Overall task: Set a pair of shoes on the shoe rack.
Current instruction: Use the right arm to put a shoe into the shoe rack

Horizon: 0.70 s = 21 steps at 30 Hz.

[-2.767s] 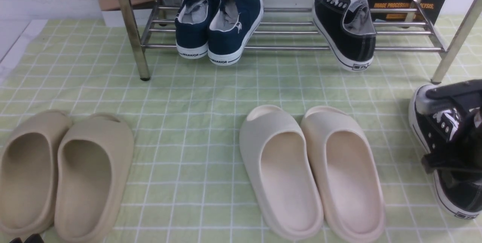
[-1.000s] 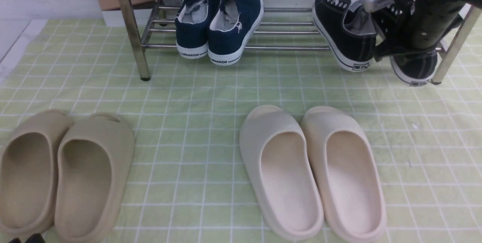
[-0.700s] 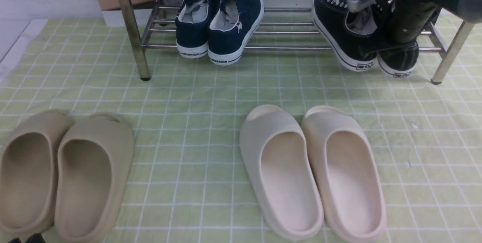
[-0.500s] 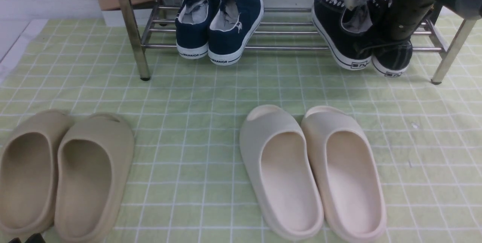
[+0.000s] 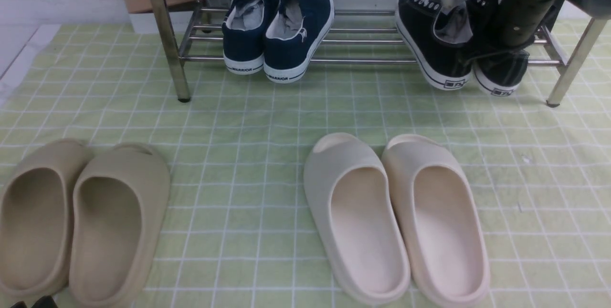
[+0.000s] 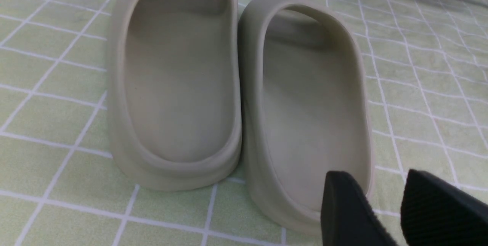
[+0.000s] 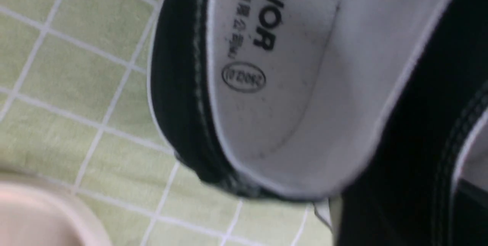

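while the right end effector (image 5: 479, 24) is hanging over the right end of the shoe rack (image 5: 363, 61), the second black sneaker (image 5: 501, 76) is lying directly under it on the lower shelf. grip: its jaws are hiding against the shoe's collar, so whether they are clasping it or standing free cannot be told. long axis: running front to back across the rack's bars, toe pointing to the rack's rear, heel overhanging the front bar. mate: the first black sneaker (image 5: 434, 40) is sitting just beside it toward the rack's middle, heading the same way. left end effector (image 6: 377, 180): hovering well out in front of the rack's left end over a beige slide (image 6: 305, 105), fingers spread, gripping nothing; the right arm is lying far nearer. judged next: moving off sideways to the right.
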### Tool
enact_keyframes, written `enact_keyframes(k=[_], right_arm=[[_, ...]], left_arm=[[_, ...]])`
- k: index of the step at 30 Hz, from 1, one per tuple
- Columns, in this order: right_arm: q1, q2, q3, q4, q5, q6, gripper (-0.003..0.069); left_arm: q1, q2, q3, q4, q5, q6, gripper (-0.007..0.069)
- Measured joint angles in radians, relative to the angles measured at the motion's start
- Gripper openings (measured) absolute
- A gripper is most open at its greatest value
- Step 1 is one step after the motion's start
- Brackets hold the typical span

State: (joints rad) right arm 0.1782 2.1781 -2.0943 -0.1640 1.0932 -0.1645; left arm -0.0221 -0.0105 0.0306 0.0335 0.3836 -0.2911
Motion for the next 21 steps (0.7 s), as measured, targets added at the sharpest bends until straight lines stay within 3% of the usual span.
enact_keyframes(k=[5,9,13,21], right_arm=[[0.001,-0.078,-0.006,0.0,0.114,0.021,0.0438],[0.001,-0.14,0.003,0.002,0.144,0.026,0.0448],[0.001,-0.188,0.06,0.002,0.147,0.036,0.0411],[-0.008,-0.236,0.301,0.002,0.141,0.051,0.0219]], left_arm=[[0.0,0.0,0.0,0.0,0.0,0.0,0.0237],[0.0,0.0,0.0,0.0,0.0,0.0,0.0237],[0.0,0.0,0.0,0.0,0.0,0.0,0.0237],[0.0,0.0,0.0,0.0,0.0,0.0,0.0239]])
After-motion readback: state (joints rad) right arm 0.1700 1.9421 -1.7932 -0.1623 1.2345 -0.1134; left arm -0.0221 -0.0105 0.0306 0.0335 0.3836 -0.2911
